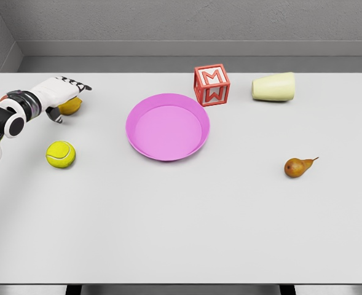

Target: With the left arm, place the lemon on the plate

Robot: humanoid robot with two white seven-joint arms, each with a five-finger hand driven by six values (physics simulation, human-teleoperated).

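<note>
I see the left hand (61,93) lying over the lemon (70,106) at the far left of the table (181,233); the fingers stretch out across the top of the fruit with the thumb hanging below, and I cannot tell whether they actually grip it; only the lemon's lower right part shows beneath the palm. The white forearm comes in from the left edge, running up and to the right, wrist nearly level. The lemon sits on the table, well apart from the pink plate (168,126) to its right; a tennis ball (61,154) lies near, closer to me; beyond the plate stand a red letter block (212,85) and a pale cup (273,86) on its side; a pear (299,166) lies at right.
</note>
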